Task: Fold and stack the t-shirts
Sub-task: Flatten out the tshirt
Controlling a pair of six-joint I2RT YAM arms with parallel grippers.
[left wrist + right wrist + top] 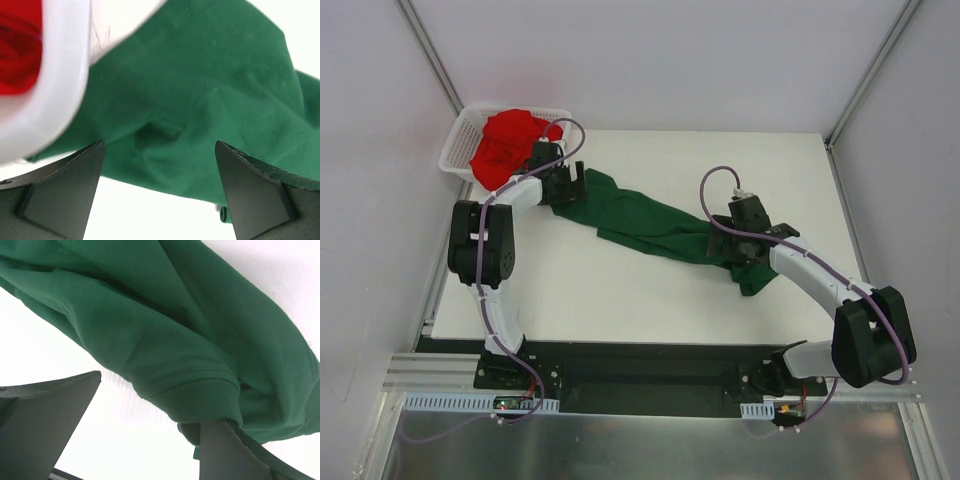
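The dark green t-shirt [650,228] lies stretched in a rumpled diagonal band across the white table. My left gripper [566,186] hovers open over its upper-left end. In the left wrist view the green cloth [200,100] fills the space just beyond the spread fingertips [70,190], with nothing between them. My right gripper [748,245] is open at the shirt's lower-right end. There a stitched hem [195,390] bunches against my right fingertip [230,450], and bare table shows between the jaws. The bright red t-shirt [506,142] sits crumpled in the basket.
The white mesh basket [456,150] stands at the table's far left corner; its rim [55,100] is close to my left gripper. White walls enclose the table on three sides. The arm bases are mounted on the black rail [640,375] at the near edge.
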